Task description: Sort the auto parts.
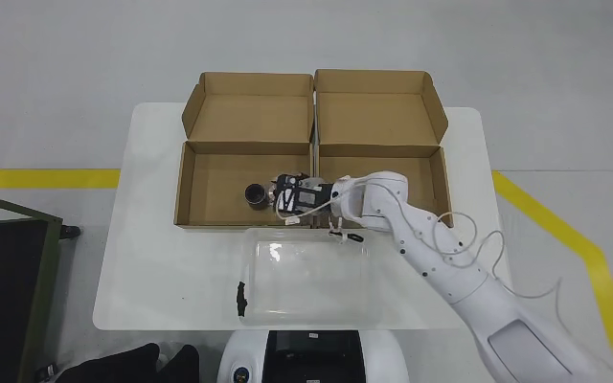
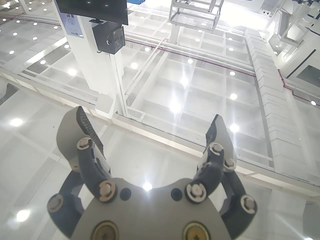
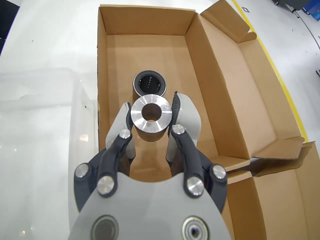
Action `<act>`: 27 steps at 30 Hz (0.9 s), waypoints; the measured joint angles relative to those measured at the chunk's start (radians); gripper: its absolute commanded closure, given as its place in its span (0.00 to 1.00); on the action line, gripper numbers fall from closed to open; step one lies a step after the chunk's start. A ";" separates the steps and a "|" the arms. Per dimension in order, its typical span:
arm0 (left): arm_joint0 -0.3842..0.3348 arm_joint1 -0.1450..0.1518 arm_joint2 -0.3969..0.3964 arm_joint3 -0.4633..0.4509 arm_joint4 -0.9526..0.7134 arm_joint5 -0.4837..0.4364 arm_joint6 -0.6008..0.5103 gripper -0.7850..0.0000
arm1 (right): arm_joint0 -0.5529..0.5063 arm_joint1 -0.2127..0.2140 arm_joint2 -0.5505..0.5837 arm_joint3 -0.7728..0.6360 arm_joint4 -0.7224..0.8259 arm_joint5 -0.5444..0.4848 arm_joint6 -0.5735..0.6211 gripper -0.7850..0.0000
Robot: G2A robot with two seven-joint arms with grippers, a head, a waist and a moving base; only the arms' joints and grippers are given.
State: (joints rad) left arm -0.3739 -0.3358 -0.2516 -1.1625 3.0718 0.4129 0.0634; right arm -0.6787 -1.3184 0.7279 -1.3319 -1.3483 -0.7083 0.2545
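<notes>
White tabletop (image 1: 144, 239), rounded corners. Left box (image 1: 213, 191) and right box (image 1: 378, 120), open cardboard, stand side by side, touching, toward the far edge. Clear bin (image 1: 306, 287) sits just in front of them. Small black part (image 1: 240, 298) lies at the bin's left wall; inside or outside unclear.

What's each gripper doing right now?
Left gripper: open, empty.
Right gripper: shut on the metal ring, over a cardboard box.

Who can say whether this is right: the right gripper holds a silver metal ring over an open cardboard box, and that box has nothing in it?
One slip. The right gripper holds the silver metal ring over the cardboard box, but the box is not empty: a black-rimmed cylindrical part sits on its floor, as the right wrist view shows.
</notes>
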 measured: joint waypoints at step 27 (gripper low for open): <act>0.000 0.000 0.000 0.000 0.000 0.000 0.000 0.00 | 0.076 -0.075 -0.090 0.172 0.020 0.015 0.064 0.71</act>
State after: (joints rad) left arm -0.3739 -0.3358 -0.2516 -1.1625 3.0718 0.4129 0.0634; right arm -0.6031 -1.3939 0.6377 -1.1603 -1.3279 -0.6935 0.3182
